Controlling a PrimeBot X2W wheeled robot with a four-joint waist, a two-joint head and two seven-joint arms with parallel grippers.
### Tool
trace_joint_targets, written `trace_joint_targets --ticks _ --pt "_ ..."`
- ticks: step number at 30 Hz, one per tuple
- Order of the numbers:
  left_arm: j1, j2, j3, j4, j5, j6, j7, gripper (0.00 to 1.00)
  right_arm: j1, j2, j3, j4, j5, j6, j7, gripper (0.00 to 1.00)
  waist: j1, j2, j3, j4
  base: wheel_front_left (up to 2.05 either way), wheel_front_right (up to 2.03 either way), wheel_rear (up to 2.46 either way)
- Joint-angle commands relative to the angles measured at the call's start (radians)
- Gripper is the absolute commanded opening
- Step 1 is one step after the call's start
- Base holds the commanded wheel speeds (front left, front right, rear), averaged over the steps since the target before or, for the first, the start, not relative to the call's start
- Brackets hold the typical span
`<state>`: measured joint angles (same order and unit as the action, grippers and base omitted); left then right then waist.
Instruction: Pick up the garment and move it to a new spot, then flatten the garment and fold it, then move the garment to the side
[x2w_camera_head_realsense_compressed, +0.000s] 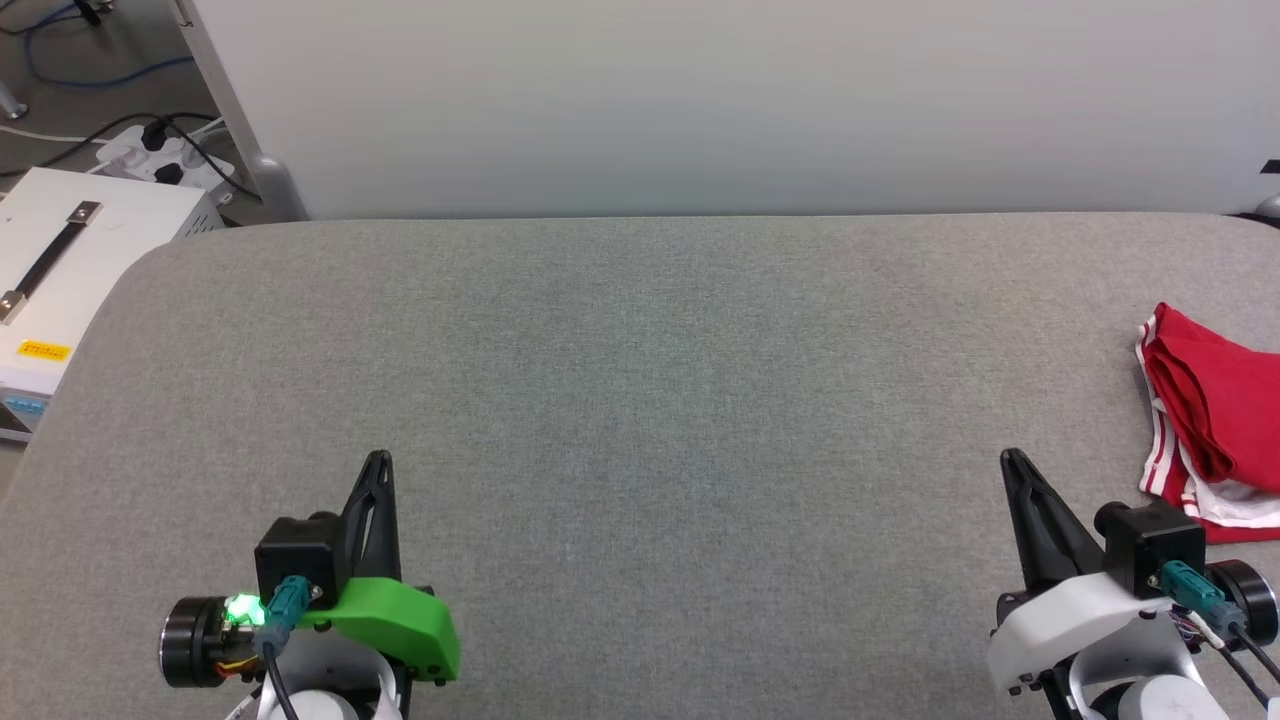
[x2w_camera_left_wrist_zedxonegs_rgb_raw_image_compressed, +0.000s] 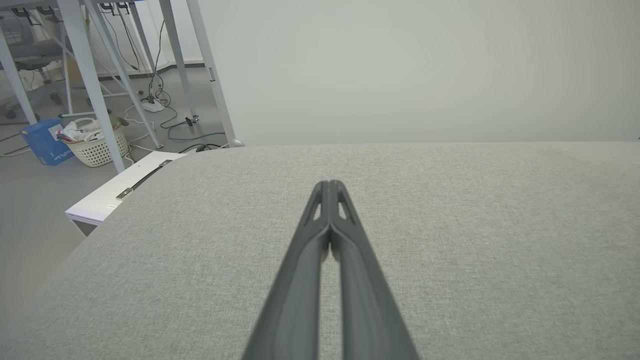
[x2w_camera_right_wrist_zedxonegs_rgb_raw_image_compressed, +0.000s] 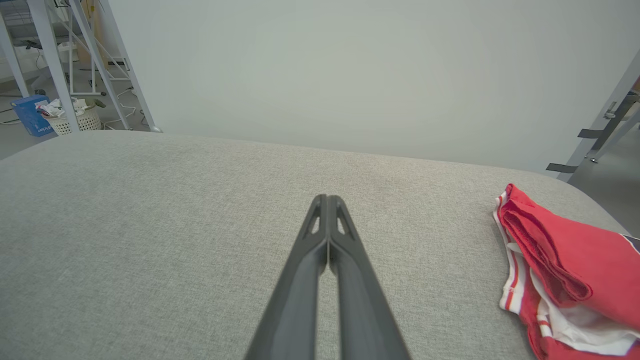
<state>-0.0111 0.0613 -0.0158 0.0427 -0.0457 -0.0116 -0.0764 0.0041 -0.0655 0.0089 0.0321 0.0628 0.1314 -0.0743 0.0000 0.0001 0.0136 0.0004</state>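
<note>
Pointing across the grey table (x2w_camera_head_realsense_compressed: 640, 400), left gripper (x2w_camera_head_realsense_compressed: 378, 462) and right gripper (x2w_camera_head_realsense_compressed: 1010, 458) pressed together; garment (x2w_camera_head_realsense_compressed: 1220, 410) lies right; yellow label (x2w_camera_head_realsense_compressed: 44, 350) illegible

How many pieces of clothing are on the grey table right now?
1. A red soft-fabric shirt with white and striped trim lies at the right edge of the grey fabric-covered table, beyond the right gripper; the head view cuts it off, so more could hide there.
</note>
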Motion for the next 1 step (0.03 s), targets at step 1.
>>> trace_joint_targets --ticks 1 --pt "0.008 -0.005 0.005 -0.008 0.01 0.008 0.007 0.0 -0.003 0.004 -0.003 -0.009 -0.014 -0.001 0.005 0.0 0.0 -0.0001 -0.001 0.0 0.0 0.0 0.0"
